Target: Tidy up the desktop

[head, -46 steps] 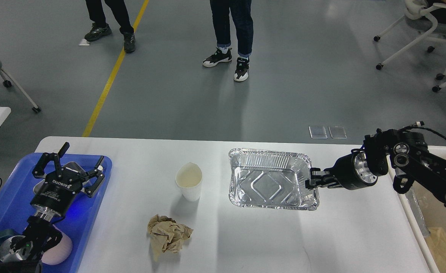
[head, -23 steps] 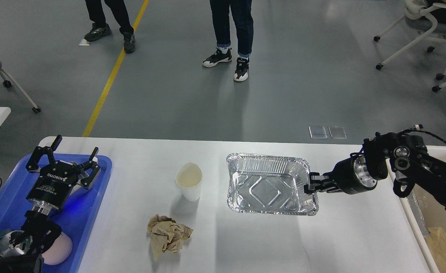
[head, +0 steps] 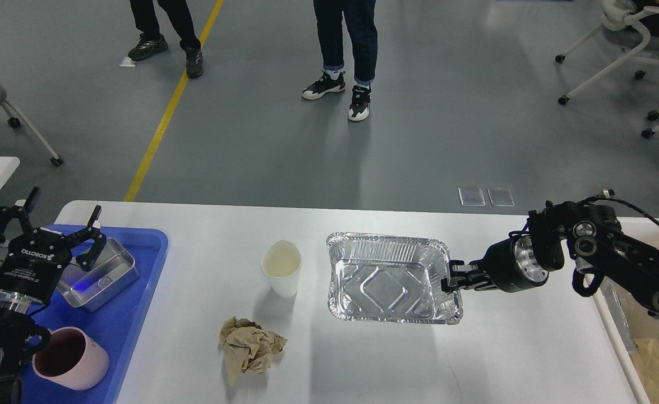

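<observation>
The white desktop (head: 363, 365) fills the lower half of the head view. On it lie a white paper cup (head: 282, 274) and a crumpled brown paper ball (head: 249, 348). My right gripper (head: 452, 276) is shut on an aluminium foil tray's right rim, and the tray casts a shadow beneath it as it is held above the desk. My left gripper (head: 43, 224) stands open above the far left end of the blue tray (head: 133, 314), holding nothing.
The blue tray holds a small steel pan (head: 100, 275) and a pink mug (head: 71, 359). A cream-white bin (head: 643, 336) with brown paper inside stands at the table's right edge. Two people's legs (head: 346, 50) and office chairs stand beyond the table.
My left gripper has moved left and back off the steel pan, which now lies uncovered in the blue tray. My right gripper has shifted the foil tray a little to the left.
</observation>
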You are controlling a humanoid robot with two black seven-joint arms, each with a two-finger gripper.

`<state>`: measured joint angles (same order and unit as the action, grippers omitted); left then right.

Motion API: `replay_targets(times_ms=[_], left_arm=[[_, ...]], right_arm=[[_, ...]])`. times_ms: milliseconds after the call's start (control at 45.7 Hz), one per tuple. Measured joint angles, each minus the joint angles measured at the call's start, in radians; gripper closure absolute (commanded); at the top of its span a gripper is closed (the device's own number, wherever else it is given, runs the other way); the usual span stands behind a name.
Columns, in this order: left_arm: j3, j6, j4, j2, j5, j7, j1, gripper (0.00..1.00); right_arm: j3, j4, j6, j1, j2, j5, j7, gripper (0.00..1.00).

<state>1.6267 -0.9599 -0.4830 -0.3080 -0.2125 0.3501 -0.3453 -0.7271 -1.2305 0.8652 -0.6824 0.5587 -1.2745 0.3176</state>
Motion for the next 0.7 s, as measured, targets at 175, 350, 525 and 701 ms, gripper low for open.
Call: replay_targets(times_ms=[175, 350, 525, 701], left_arm=[[-0.057, 0.019, 0.004, 0.019, 0.011, 0.005, -0.017, 0.03], [-0.072, 0.064, 0.002, 0.023, 0.013, -0.002, -0.034, 0.03], [-0.072, 0.042, -0.003, 0.006, 0.014, -0.003, -0.037, 0.03], [-0.075, 0.038, -0.002, -0.046, 0.024, -0.003, -0.046, 0.03]], right_arm=[[0.000, 0.000, 0.000, 0.001, 0.010, 0.000, 0.000, 1.00], [0.000, -0.002, 0.001, 0.003, 0.022, 0.000, 0.000, 1.00], [0.000, -0.003, 0.002, 0.003, 0.027, 0.000, 0.000, 1.00], [0.002, -0.003, 0.003, 0.002, 0.032, -0.001, 0.000, 1.00]])
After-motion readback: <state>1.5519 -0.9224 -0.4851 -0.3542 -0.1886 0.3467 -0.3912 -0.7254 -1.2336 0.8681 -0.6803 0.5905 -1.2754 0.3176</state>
